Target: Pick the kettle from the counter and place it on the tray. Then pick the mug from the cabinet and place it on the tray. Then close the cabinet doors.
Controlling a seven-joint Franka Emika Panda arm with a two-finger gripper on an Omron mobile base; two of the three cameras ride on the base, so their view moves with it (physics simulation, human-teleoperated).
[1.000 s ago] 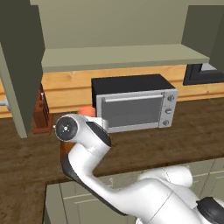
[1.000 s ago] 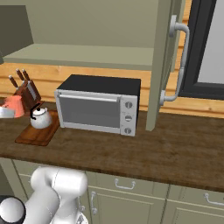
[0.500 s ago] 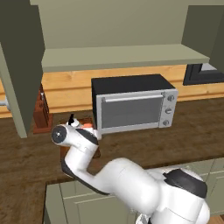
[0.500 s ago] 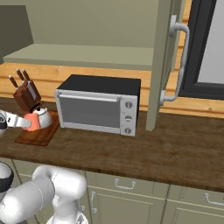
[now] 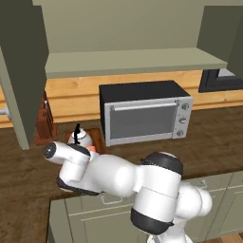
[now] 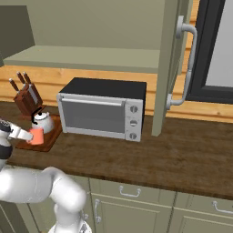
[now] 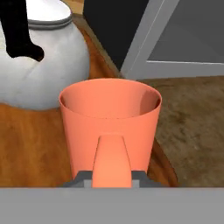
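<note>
Clamped tight, my claw (image 6: 22, 134) grips the orange mug (image 7: 110, 127) by its handle, upright and empty, over the tray (image 6: 51, 137). On that tray sits the kettle (image 6: 42, 122), just beside the mug, near the oven (image 6: 102, 109).

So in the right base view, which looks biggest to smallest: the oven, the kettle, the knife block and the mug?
1. Oven, by far the largest.
2. Knife block.
3. Kettle, close to the block, so that order is unsure.
4. Mug, smallest, held over the tray.
</note>
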